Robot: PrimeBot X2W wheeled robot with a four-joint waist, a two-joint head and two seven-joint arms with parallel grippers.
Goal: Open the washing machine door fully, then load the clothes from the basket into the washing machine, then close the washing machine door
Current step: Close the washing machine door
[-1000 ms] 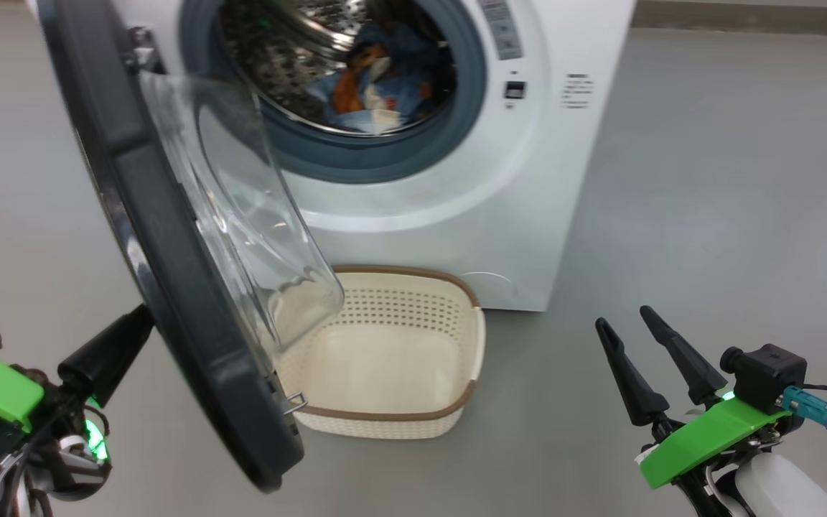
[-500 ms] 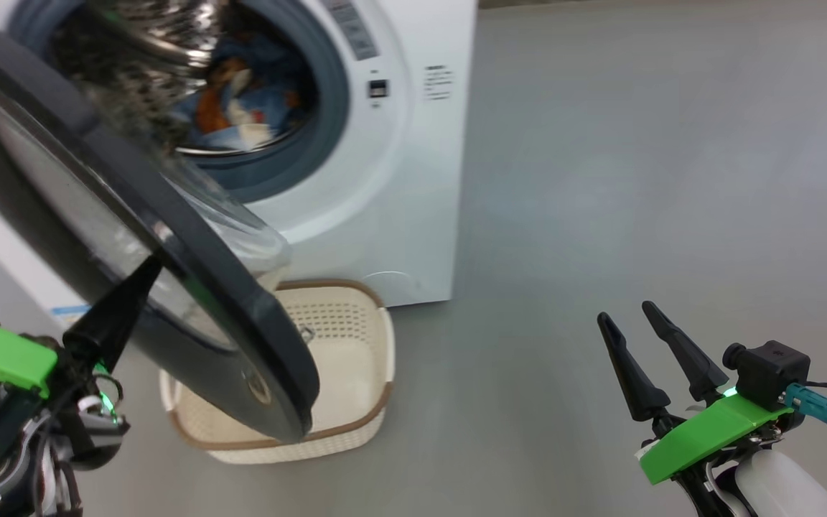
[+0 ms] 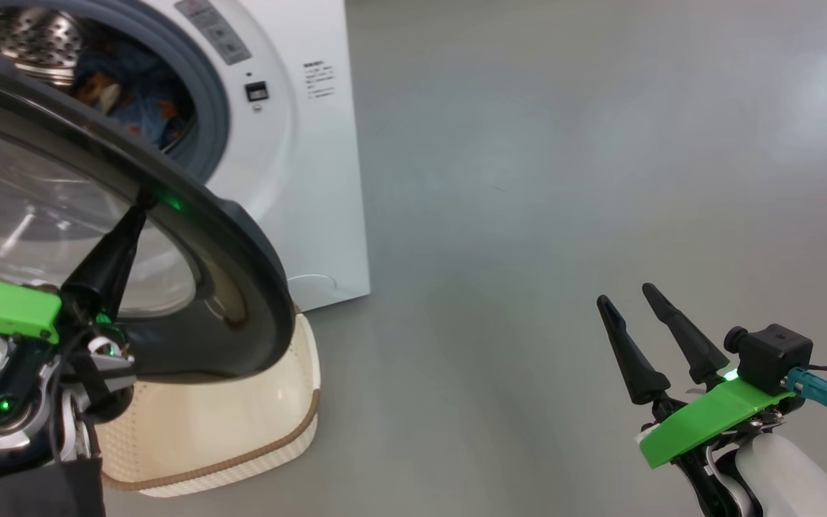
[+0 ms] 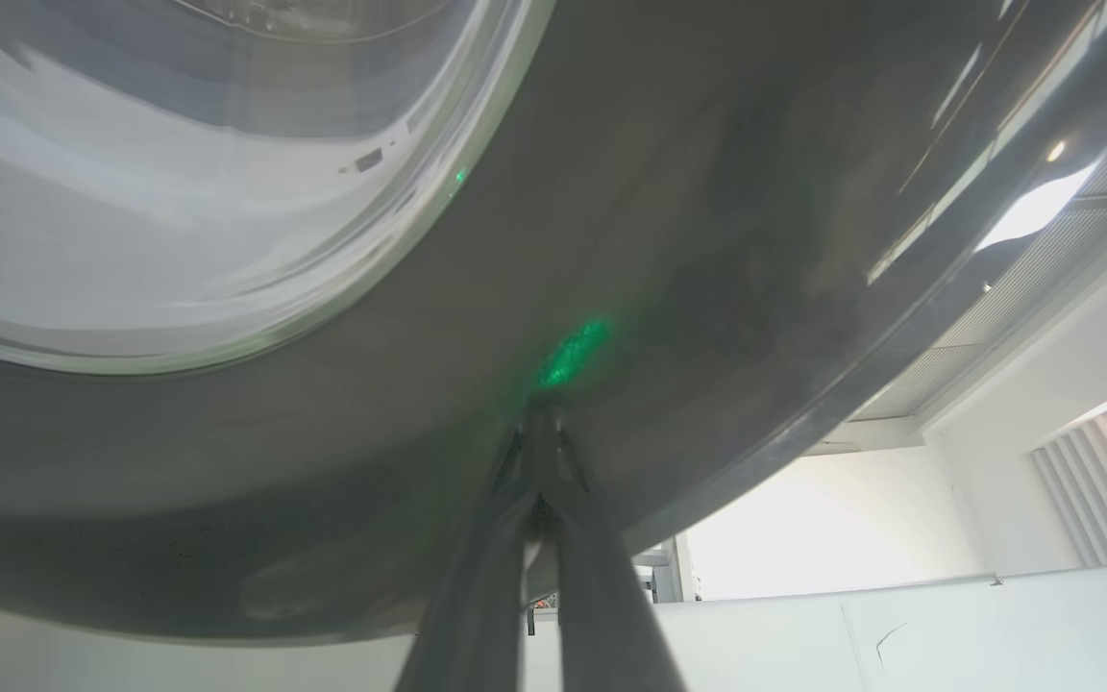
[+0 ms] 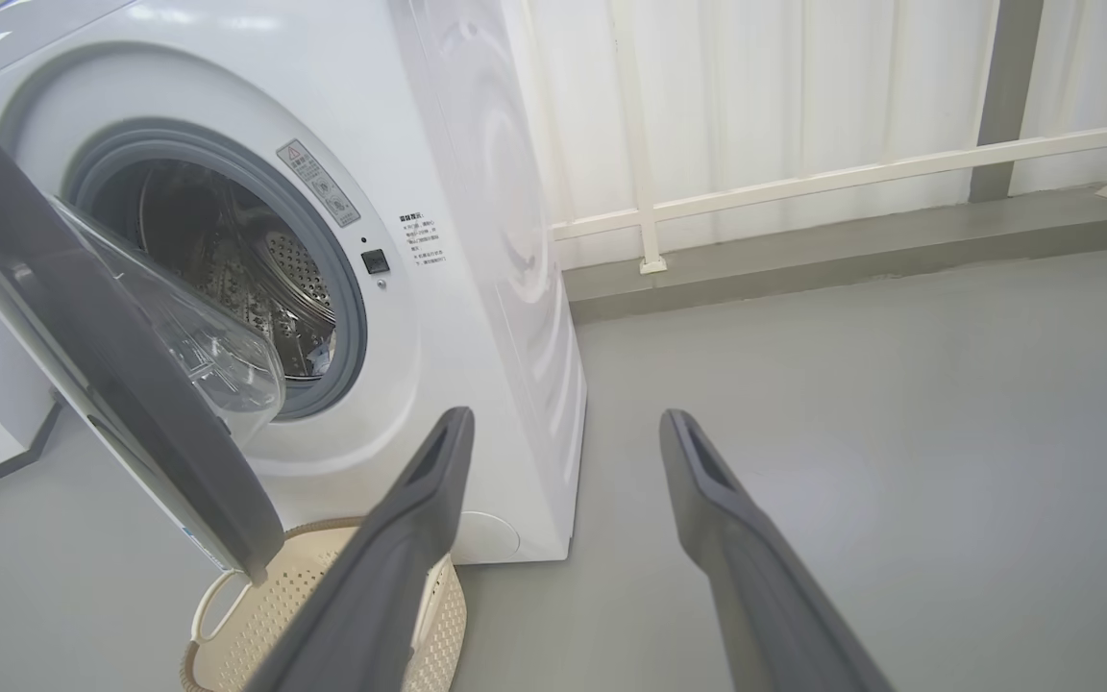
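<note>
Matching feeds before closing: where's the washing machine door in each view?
Head view: washing machine door at left, rim above the basket.
Left wrist view: door rim across the middle, left gripper touching it.
Right wrist view: door edgewise at left, above the basket.
Landmark: basket, head and right wrist.

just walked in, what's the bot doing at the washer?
The left tool, shut, presses its tips against the black rim of the washing machine door, which stands half open over the basket. The clothes lie in the washing machine; the basket's visible part looks empty. The right tool hangs open, aside.
</note>
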